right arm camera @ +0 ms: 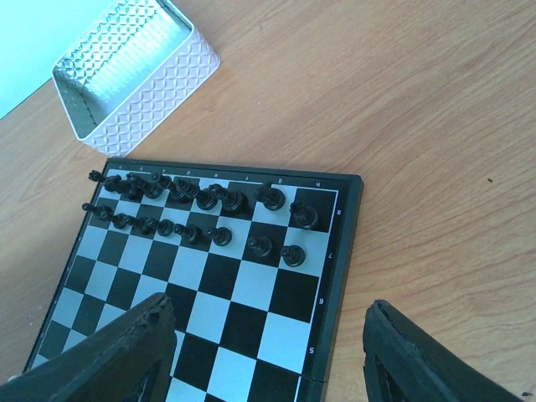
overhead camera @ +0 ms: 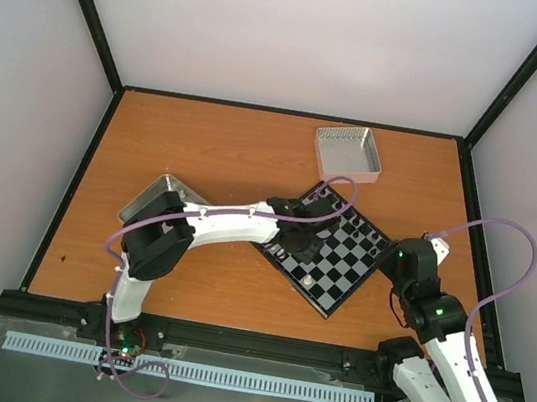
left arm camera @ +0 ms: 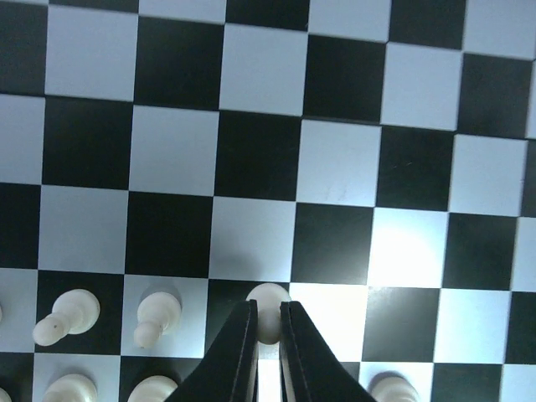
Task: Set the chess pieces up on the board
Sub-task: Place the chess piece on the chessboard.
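**A cream-white piece pinched over the board's white side**

The cream-white piece (left arm camera: 268,296) stands on a dark square's edge, and the left gripper (left arm camera: 268,316) has its fingers closed narrowly on it. Other cream-white pieces (left arm camera: 67,315) stand just beside it and in the row behind. The board (overhead camera: 325,305) lies turned diagonally on the table (overhead camera: 236,146). Black pieces (right arm camera: 209,201) fill its two far rows. The right gripper (right arm camera: 268,352) hangs spread wide and empty at the board's right corner. A white patterned tray (overhead camera: 348,154) sits beyond the board, and a silver tray (overhead camera: 152,199) is to the left.
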Robot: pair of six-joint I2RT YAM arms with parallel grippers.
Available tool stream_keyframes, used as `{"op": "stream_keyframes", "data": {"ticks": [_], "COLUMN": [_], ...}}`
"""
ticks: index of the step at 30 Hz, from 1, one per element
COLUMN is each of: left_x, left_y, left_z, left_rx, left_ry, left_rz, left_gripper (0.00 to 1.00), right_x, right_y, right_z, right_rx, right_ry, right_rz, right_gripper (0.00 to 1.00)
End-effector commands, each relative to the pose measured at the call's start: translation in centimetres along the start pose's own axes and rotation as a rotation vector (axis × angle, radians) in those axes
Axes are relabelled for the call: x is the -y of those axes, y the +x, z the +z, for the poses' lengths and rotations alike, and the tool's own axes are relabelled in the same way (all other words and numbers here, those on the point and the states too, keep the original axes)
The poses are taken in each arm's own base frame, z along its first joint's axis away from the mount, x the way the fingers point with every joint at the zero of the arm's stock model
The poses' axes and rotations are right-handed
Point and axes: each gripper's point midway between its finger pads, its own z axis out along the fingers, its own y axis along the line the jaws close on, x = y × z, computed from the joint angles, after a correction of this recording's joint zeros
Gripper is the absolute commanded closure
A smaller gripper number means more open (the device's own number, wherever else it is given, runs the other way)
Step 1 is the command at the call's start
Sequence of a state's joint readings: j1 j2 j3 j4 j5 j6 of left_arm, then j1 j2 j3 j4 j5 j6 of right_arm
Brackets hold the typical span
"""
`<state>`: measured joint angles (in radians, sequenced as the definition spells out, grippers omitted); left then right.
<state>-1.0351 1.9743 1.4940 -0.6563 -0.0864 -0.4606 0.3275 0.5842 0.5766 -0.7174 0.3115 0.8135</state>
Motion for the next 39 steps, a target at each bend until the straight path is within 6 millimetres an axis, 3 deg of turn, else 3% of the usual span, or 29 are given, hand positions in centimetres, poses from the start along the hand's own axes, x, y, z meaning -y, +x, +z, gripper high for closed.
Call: {"op": "stream_keyframes", "data": {"ticks": [1, 16, 24, 29, 34, 39], "left_x": [-0.2, -1.2, -0.6, -0.3, -0.9, 0.1], "left_y": [0.2, 1.4, 1.5, 1.2, 0.9, -1.1], "left_z": [0.4, 1.5, 1.2, 0.7, 0.3, -2.5], "left_rx": [-0.021, -0.065, -0.072, -0.061, -0.051, 0.029], "left_ry": [-0.029, -0.085, -0.044, -0.026, -0.064, -0.009], "left_rz": [0.004, 0.015, 0.047, 0.059, 0.060, 0.066], "left_gripper": [0.94, 0.93, 0.92, 0.83, 0.80, 0.66], "right_x": [0.1, 0.0, -0.2, -0.1, -0.2, -0.3], "right_y": [0.1, 0.3, 0.4, 0.5, 0.5, 0.4], "right_z": [0.2, 0.5, 0.6, 0.6, 0.6, 0.6], "right_rx": [0.004, -0.005, -0.010, -0.011, -0.011, -0.010], "right_ry": [0.001, 0.002, -0.004, -0.003, -0.008, -0.008], "right_rz": [0.014, 0.009, 0.010, 0.013, 0.013, 0.013], "right_gripper": [0.38, 0.38, 0.38, 0.38, 0.38, 0.38]}}
